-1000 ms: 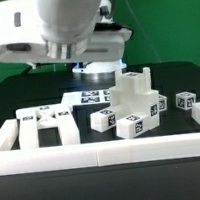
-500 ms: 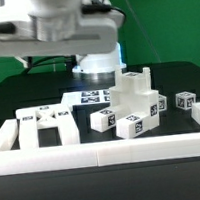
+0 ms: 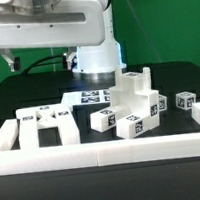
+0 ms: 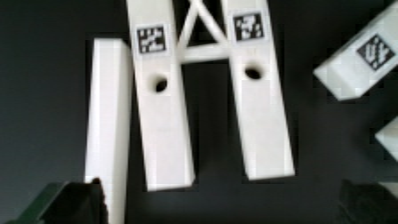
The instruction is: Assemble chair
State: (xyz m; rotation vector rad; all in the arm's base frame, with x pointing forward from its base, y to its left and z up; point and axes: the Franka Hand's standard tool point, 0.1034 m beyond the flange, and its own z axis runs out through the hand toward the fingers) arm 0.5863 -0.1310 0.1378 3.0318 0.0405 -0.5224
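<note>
White plastic parts of the chair (image 3: 135, 106) lie partly assembled on the black bench (image 3: 27, 96). A ladder-shaped frame (image 3: 46, 125) lies flat toward the exterior view's left, just behind the border rail (image 3: 104, 150). A stack of blocky pieces (image 3: 137, 89) stands near the centre, and one small tagged block (image 3: 186, 101) sits apart toward the exterior view's right. Over the last second the arm (image 3: 49, 23) has shifted toward the exterior view's left, and the wrist view looks straight down on the frame's two long bars. The gripper (image 4: 217, 205) hangs above the frame, jaws spread, with nothing held and no part touched. Judgement: the arm is lining up on the frame for a pick, and the two legs appear already joined to the seat.
</note>
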